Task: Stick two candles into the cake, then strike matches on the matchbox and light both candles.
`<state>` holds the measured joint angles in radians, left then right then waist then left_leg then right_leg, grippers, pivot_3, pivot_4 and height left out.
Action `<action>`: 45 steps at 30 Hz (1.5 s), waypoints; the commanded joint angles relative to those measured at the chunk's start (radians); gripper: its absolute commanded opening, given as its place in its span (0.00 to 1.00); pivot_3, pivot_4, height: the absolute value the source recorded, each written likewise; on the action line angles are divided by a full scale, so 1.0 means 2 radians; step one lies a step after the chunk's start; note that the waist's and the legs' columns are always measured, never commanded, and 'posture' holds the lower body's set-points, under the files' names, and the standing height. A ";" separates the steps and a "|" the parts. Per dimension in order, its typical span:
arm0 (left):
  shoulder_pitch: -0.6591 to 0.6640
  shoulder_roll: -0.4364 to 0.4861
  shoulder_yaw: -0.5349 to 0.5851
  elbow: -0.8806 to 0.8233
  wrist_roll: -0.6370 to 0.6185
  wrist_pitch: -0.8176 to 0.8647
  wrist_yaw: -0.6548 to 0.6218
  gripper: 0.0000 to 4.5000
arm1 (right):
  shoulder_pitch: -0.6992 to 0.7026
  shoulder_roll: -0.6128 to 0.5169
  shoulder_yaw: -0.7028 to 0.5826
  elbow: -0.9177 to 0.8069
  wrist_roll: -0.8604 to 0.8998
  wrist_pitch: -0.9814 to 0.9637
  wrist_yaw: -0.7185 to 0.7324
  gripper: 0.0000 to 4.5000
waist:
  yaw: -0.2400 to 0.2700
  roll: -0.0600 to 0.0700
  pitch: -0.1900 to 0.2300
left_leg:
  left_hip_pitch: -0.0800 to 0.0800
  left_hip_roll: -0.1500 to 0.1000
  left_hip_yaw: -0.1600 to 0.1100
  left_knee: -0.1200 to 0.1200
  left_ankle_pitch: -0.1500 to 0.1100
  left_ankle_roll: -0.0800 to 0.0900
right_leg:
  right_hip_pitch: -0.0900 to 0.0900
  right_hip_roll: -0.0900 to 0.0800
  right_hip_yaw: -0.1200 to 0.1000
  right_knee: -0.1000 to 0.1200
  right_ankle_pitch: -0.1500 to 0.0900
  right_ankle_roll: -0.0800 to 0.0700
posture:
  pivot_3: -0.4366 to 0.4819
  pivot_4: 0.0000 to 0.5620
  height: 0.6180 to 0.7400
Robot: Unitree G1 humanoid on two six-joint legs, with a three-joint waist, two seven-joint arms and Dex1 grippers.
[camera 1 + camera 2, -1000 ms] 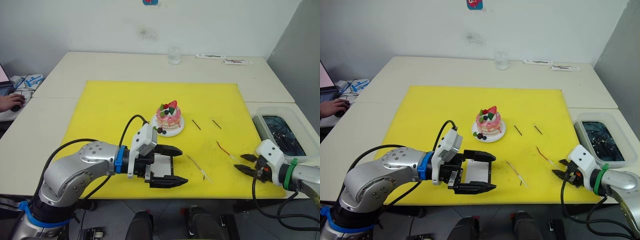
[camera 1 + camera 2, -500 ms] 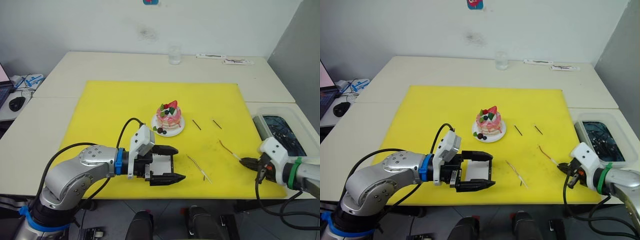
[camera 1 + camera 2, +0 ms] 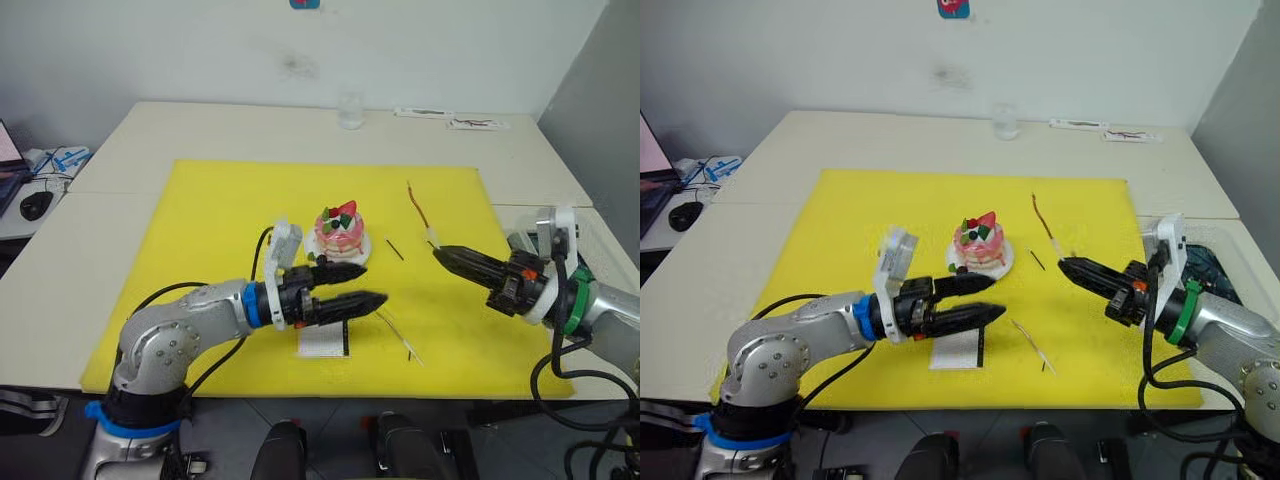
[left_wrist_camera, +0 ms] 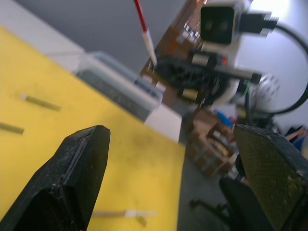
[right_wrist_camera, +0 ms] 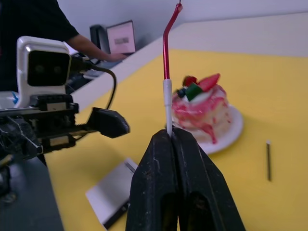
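Observation:
The pink-and-white cake [image 3: 340, 229] sits on its small white plate mid-mat. My right gripper [image 3: 441, 254] hovers to the cake's right, shut on the white end of the reddish candle [image 3: 417, 207], which stands up from the fingertips. The right wrist view shows that candle [image 5: 166, 57] in front of the cake [image 5: 202, 108]. My left gripper [image 3: 362, 285] is open in the air just in front of the cake, holding nothing. Below it the white matchbox [image 3: 322, 342] lies flat. The golden candle [image 3: 396, 334] lies on the mat. Two matches rest right of the cake.
A yellow mat [image 3: 220, 220] covers the table. A glass [image 3: 348, 110] and papers [image 3: 448, 120] are at the back edge. A clear bin [image 3: 1218, 268] stands at the right, behind my right arm. A mouse [image 3: 35, 205] lies far left. A person [image 5: 29, 24] is in the background.
My right gripper closed on the reddish candle, lifted it off the mat and carried it up toward the cake. My left gripper rose from around the matchbox and moved toward the cake.

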<state>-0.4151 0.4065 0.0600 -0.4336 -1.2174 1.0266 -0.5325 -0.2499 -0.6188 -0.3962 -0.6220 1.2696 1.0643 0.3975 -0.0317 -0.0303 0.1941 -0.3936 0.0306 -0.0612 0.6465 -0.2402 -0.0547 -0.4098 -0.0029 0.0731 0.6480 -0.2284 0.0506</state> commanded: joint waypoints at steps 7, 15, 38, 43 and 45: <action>-0.029 -0.047 0.026 0.018 -0.154 -0.017 0.115 1.00 | -0.033 -0.029 0.029 0.013 0.167 -0.030 -0.100 0.01 | 0.000 0.000 0.000 | 0.000 0.000 0.000 0.000 0.000 0.000 | 0.000 0.000 0.000 0.000 0.000 0.001 | 0.48 0.27 1.00; -0.046 -0.056 0.014 0.027 -0.184 -0.033 0.135 1.00 | -0.030 -0.063 0.058 0.001 0.185 -0.047 -0.089 0.01 | 0.000 0.000 0.000 | 0.000 0.000 0.000 0.000 0.000 0.000 | 0.000 0.000 0.000 0.000 -0.001 -0.001 | 0.48 0.27 1.00; -0.042 -0.059 -0.002 0.036 -0.220 -0.045 0.135 0.96 | -0.042 -0.097 0.087 0.003 0.215 -0.084 -0.091 0.00 | 0.001 0.000 0.000 | -0.001 0.000 0.000 0.000 0.000 0.000 | -0.001 0.000 0.000 -0.001 -0.001 -0.001 | 0.48 0.27 1.00; -0.044 -0.058 -0.004 0.042 -0.229 -0.045 0.137 0.65 | -0.044 -0.099 0.091 0.004 0.215 -0.086 -0.089 0.00 | 0.001 0.000 0.000 | -0.001 0.000 0.000 0.000 0.000 0.000 | -0.001 0.000 0.000 -0.001 -0.001 -0.001 | 0.48 0.27 1.00; -0.043 -0.058 -0.005 0.041 -0.230 -0.045 0.137 0.49 | -0.045 -0.100 0.093 0.005 0.215 -0.086 -0.088 0.00 | 0.001 0.000 0.000 | -0.001 0.000 0.000 0.000 0.000 0.000 | -0.001 0.000 0.000 -0.001 -0.001 -0.001 | 0.48 0.27 1.00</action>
<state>-0.4869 0.2931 0.0532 -0.3417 -1.6488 0.9511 -0.2515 -0.3232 -0.8076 -0.2046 -0.5907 1.6730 0.9106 0.2148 -0.0298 -0.0303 0.1941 -0.3964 0.0300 -0.0621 0.6458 -0.2401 -0.0546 -0.4116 -0.0026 0.0728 0.6454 -0.2300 0.0479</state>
